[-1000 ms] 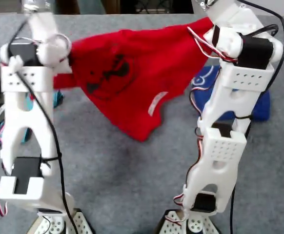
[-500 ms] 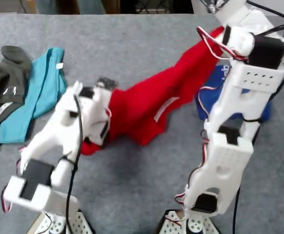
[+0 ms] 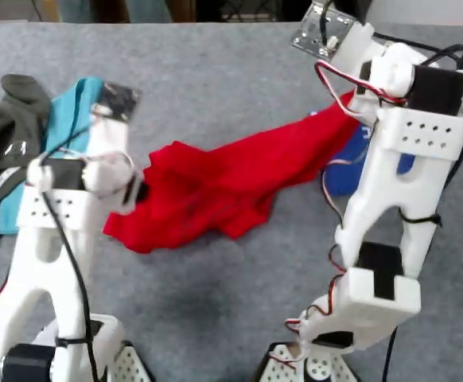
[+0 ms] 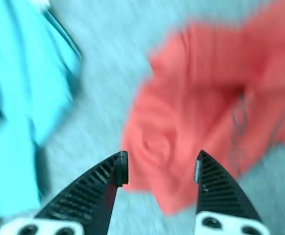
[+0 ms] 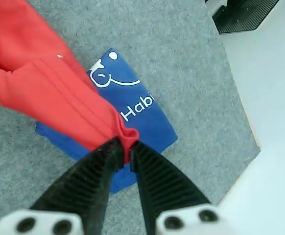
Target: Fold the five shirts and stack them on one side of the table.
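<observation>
A red shirt (image 3: pixel 223 183) lies crumpled across the middle of the grey table, with one end lifted at the right. My right gripper (image 5: pixel 127 147) is shut on that raised end (image 3: pixel 344 111), above a folded blue shirt (image 5: pixel 142 117). Over the shirt's bunched left end (image 4: pixel 206 98) hangs my left gripper (image 4: pixel 159 169), open, with nothing between its fingers. In the high view the left gripper (image 3: pixel 136 191) sits at the shirt's left edge. A teal shirt (image 3: pixel 64 135) and a dark green one (image 3: pixel 5 135) lie at the far left.
The blue shirt (image 3: pixel 339 175) lies on the table's right side, partly behind the right arm. The table's edge (image 5: pixel 240 127) runs some way off from it. Bare grey cloth (image 3: pixel 215 302) stretches along the front between the two arm bases.
The red shirt was held spread and raised between both grippers. The left gripper has let go and the shirt has sunk onto the table. The right gripper keeps its hold.
</observation>
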